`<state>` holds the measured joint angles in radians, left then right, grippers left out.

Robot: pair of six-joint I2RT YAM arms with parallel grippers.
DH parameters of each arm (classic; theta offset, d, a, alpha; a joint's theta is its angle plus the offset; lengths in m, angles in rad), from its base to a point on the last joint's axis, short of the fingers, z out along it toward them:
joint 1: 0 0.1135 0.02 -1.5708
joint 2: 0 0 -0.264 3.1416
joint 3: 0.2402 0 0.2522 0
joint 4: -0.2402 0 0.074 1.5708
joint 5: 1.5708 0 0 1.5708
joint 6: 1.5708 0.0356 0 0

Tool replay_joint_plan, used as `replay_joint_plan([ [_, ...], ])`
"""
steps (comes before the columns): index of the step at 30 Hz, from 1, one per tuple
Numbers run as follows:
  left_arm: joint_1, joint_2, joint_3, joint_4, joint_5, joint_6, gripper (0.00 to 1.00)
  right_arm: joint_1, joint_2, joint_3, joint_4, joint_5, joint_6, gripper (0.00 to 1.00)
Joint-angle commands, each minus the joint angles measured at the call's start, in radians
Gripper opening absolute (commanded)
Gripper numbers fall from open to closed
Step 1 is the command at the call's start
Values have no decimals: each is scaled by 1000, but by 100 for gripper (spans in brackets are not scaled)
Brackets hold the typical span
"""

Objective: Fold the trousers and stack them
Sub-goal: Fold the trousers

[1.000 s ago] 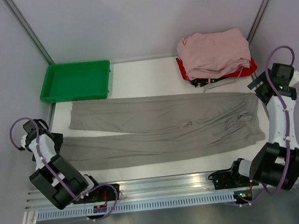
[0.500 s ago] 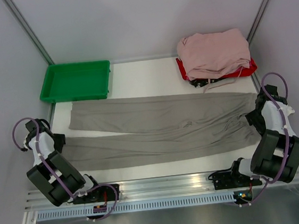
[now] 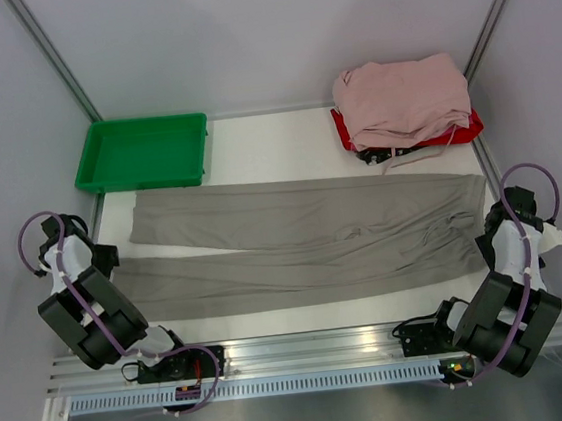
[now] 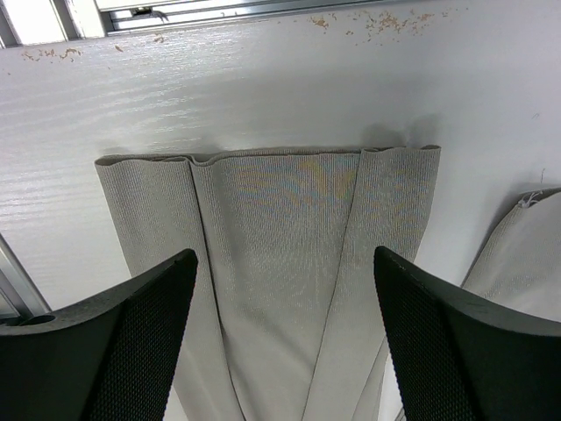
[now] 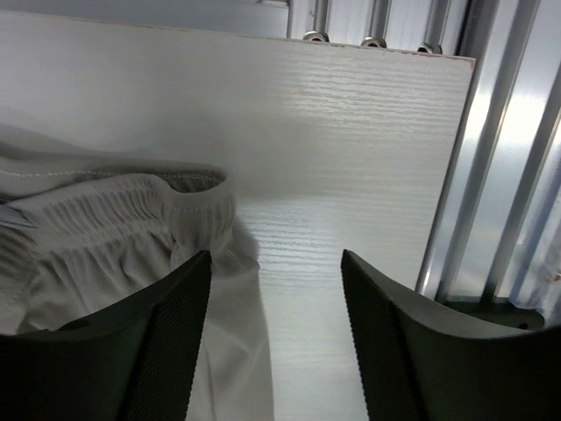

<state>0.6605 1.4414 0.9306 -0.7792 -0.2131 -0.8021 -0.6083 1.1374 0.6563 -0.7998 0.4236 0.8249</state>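
The taupe trousers (image 3: pixel 304 240) lie flat across the table, legs pointing left and waistband at the right. My left gripper (image 3: pixel 103 259) is open at the left end, low over the near leg. In the left wrist view its jaws (image 4: pixel 285 342) stand wide on either side of that leg's hem (image 4: pixel 272 210), and nothing is held. My right gripper (image 3: pixel 489 241) is open at the right end. In the right wrist view its jaws (image 5: pixel 276 338) hang over the table, the left finger (image 5: pixel 131 351) above the elastic waistband (image 5: pixel 131 206) and the right one over bare board.
A green tray (image 3: pixel 141 153) stands at the back left. A pile of pale pink garments (image 3: pixel 402 97) sits on a red base (image 3: pixel 466 131) at the back right. Aluminium rails (image 5: pixel 491 175) run along the table's right edge, close to my right gripper.
My right arm has dropped from a raised pose down to the waistband end of the trousers. My left gripper has stayed almost still at the leg hem. The trousers have not moved.
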Motion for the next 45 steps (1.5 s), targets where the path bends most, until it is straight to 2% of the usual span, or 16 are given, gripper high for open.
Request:
replay_joint_plan([
  [1, -1, -38, 14, -12, 4, 32, 87, -4, -10, -9, 103, 0, -24, 66],
  [6, -1, -82, -12, -11, -17, 57, 87, -8, 5, -37, 189, 15, -47, 57],
  [10, -1, -122, -64, 8, -3, 53, 87, -15, 22, -55, 263, 0, -92, 57],
  [15, -1, -154, -101, 3, -17, 53, 87, -25, 58, -43, 255, -14, -127, 55],
  [19, -1, -159, -98, -3, -29, 58, 88, -36, 64, -79, 293, -68, -116, 57],
  [20, -1, -159, -96, -5, -32, 58, 88, -39, 70, -86, 304, -78, -97, 54],
  [21, -1, -161, -93, -6, -32, 57, 88, -41, 73, -90, 310, -89, -93, 51],
  [22, -1, -159, -92, -9, -34, 58, 88, -42, 79, -96, 312, -97, -92, 39],
  [23, -1, -159, -88, -11, -37, 58, 88, -42, 82, -95, 304, -92, -87, 32],
  [24, -1, -159, -87, -12, -39, 58, 88, -44, 84, -90, 300, -86, -89, 18],
  [26, -1, -159, -85, -23, -54, 50, 88, -47, 82, -83, 262, -48, -83, 0],
  [31, -1, -162, -92, -43, -68, 23, 89, -51, 27, -31, 194, -46, -81, 0],
  [35, 1, -170, -90, -49, -62, 4, 89, -53, -31, 6, 65, -9, -75, 0],
  [39, -1, -171, -82, -42, -62, 7, 89, -54, -99, 19, 31, -22, -46, 0],
  [44, -1, -162, -65, -31, -60, 18, 89, -56, -99, 49, -53, -19, 2, 0],
  [45, 1, -159, -65, -22, -58, 20, 89, -54, -102, 40, -39, -26, -1, 6],
])
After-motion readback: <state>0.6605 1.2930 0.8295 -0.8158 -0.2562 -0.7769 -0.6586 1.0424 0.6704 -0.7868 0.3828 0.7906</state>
